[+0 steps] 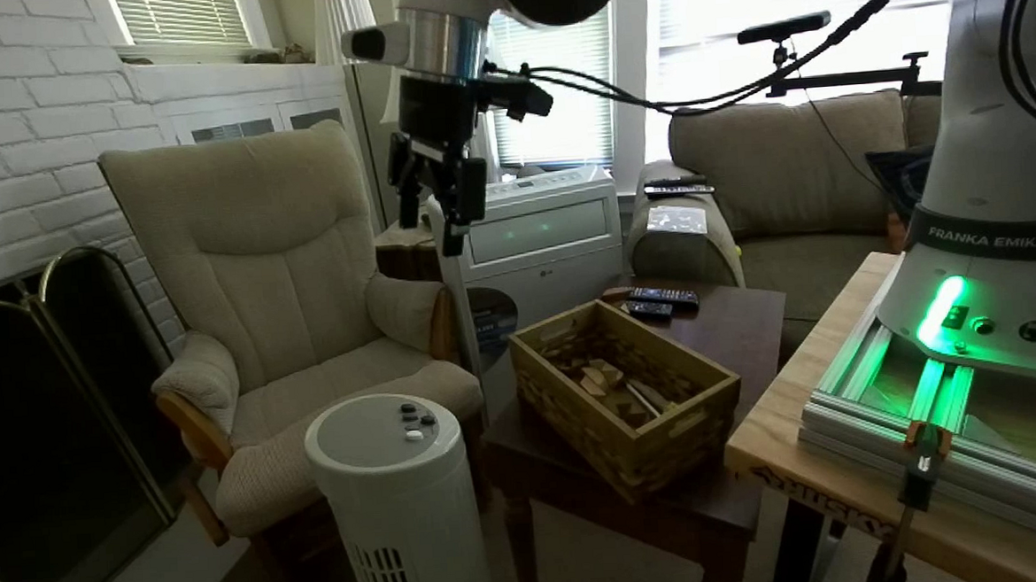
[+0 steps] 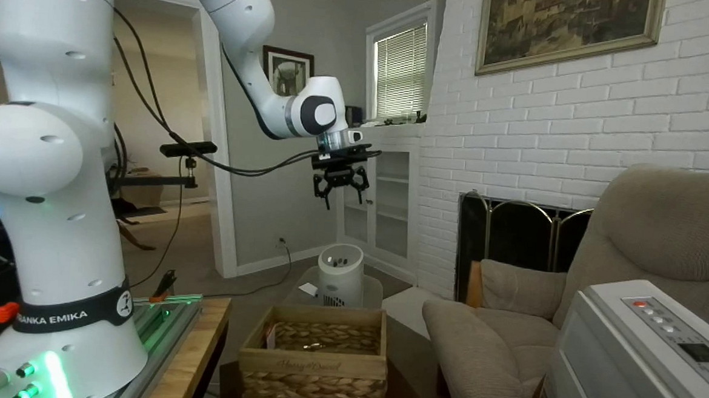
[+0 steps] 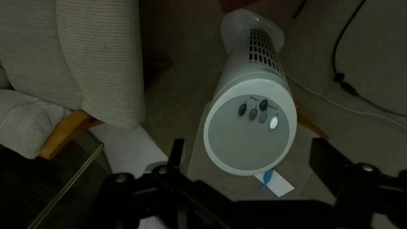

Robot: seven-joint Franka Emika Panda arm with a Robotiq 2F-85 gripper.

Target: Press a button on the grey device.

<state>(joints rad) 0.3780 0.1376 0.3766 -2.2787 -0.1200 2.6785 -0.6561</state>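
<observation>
Off a corner of the dark tabletop (image 1: 746, 319), well above the grey device (image 1: 401, 510) standing upright there, holds the gripper (image 2: 344, 204) spread apart and pointing down, probably to allow a straight descent onto the buttons (image 3: 253, 114) on top, clear of the basket (image 1: 571, 403).

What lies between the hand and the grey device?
Nothing shows there: in an exterior view, a bare gap separates the hand from the grey device below; the wrist view shows its top uncovered.

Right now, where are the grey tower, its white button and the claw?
Grey tower (image 1: 398, 510), in an exterior view: upper part of its side.
White button (image 3: 273, 122), in the wrist view: its top face.
Claw (image 2: 344, 204), in an exterior view: midway between its fingertips.
</observation>
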